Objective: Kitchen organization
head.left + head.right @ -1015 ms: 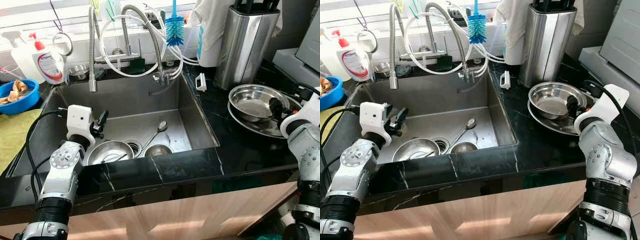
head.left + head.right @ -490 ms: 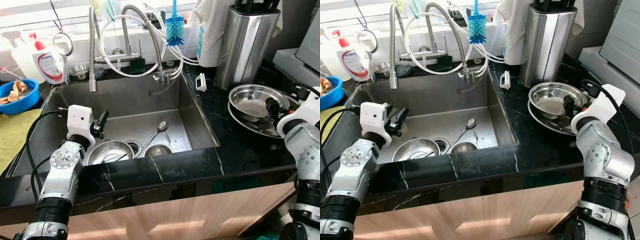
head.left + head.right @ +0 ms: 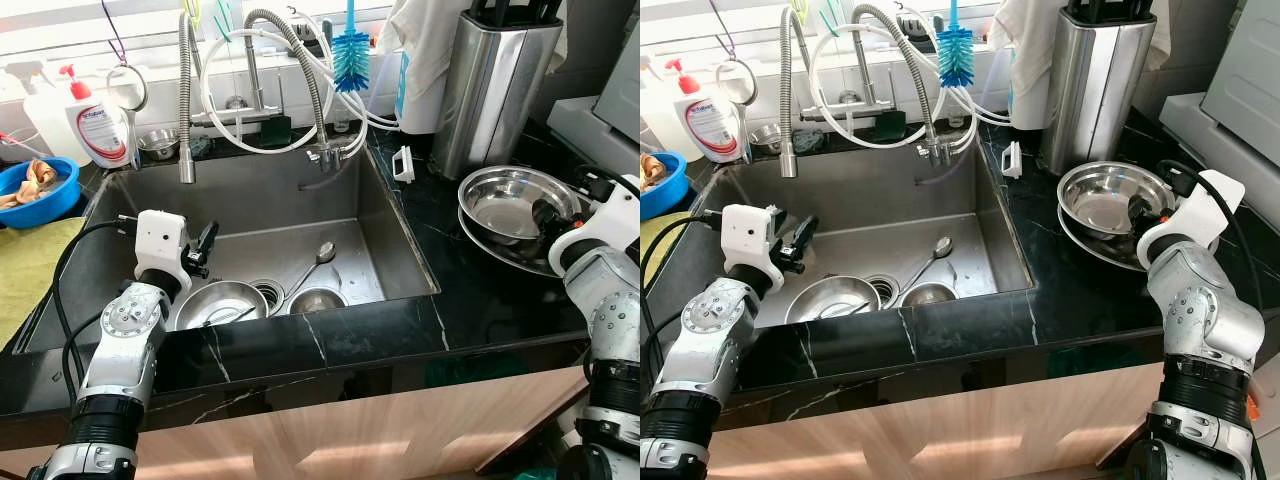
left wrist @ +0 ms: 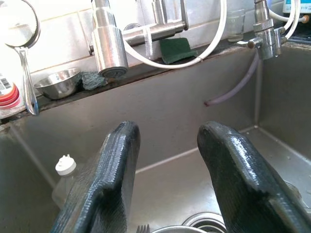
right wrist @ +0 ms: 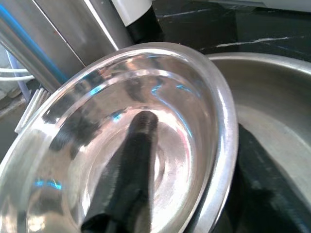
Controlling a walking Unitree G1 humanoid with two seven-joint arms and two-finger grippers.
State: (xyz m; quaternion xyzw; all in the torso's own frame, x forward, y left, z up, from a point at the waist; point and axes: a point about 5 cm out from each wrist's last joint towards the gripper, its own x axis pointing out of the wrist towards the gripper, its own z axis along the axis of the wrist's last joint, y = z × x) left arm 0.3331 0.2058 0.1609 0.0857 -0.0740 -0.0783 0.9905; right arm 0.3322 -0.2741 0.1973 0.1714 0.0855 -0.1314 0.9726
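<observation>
The right end effector (image 3: pixel 1137 212) openly straddles the rim of the upper steel bowl (image 3: pixel 510 202), one finger inside the bowl (image 5: pixel 127 170) and the other under the lip. That bowl sits nested in a wider steel basin (image 3: pixel 530 255) on the black bench (image 3: pixel 470 290), at about 3 o'clock from the sink (image 3: pixel 260 235). The bowl is thin polished steel: stiff, likely light, and slick, so a pinch on the rolled rim is the sensible hold, though it may pivot or slip if lifted at one edge only.

The left end effector (image 4: pixel 167 179) hangs open over the sink, holding nothing.

Count: two nested vessels on the bench. In the sink bottom, at 6 o'clock, lie one shallow steel bowl (image 3: pixel 220 302), one smaller round dish (image 3: pixel 316 300) and one spoon (image 3: pixel 318 258); something like a fork lies across the shallow bowl, though it is too small to be sure. One small steel cup (image 3: pixel 158 143) stands on the back ledge at 11 o'clock, and one blue bowl (image 3: pixel 35 190) at 9 o'clock.
</observation>
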